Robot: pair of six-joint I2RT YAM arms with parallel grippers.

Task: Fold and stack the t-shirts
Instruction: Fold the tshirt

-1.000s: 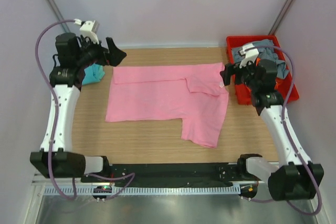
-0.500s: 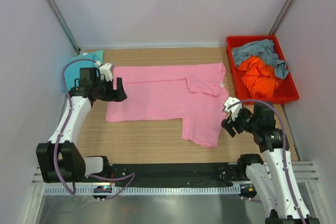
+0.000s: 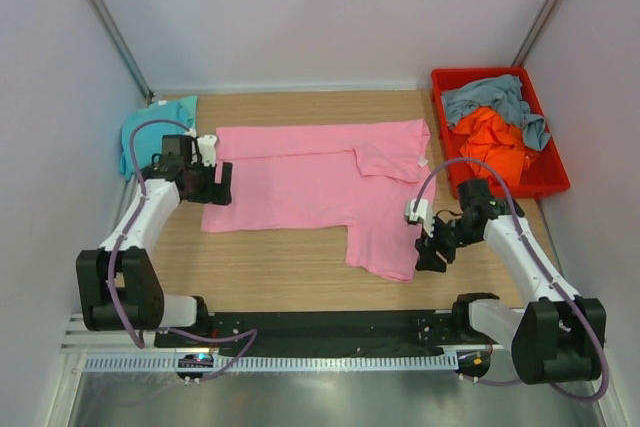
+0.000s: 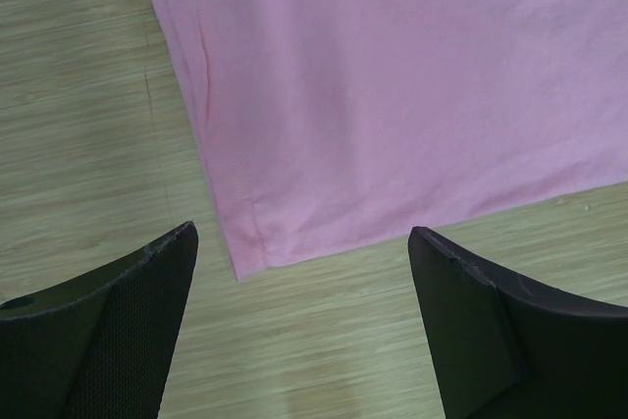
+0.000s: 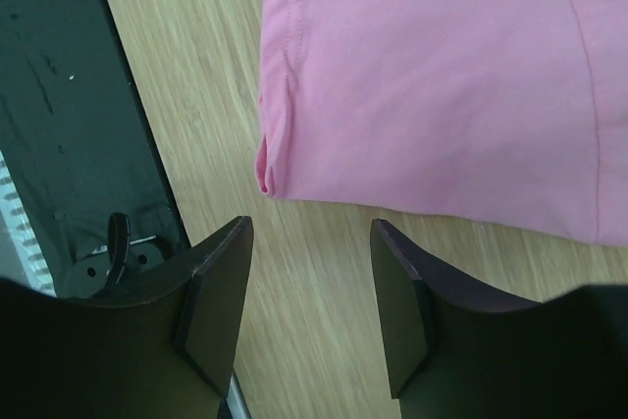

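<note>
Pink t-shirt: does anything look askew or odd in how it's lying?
Yes. The pink t-shirt isn't lying flat and square: the sleeve at its far right is folded over onto the body, a flap juts toward the near edge, and that flap's corner is rolled under in the right wrist view. No damage shows.

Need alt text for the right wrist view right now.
A corner of the pink t-shirt lies on the wooden table, just beyond the open right pincer, which holds nothing. The black base plate runs along the left.
</note>
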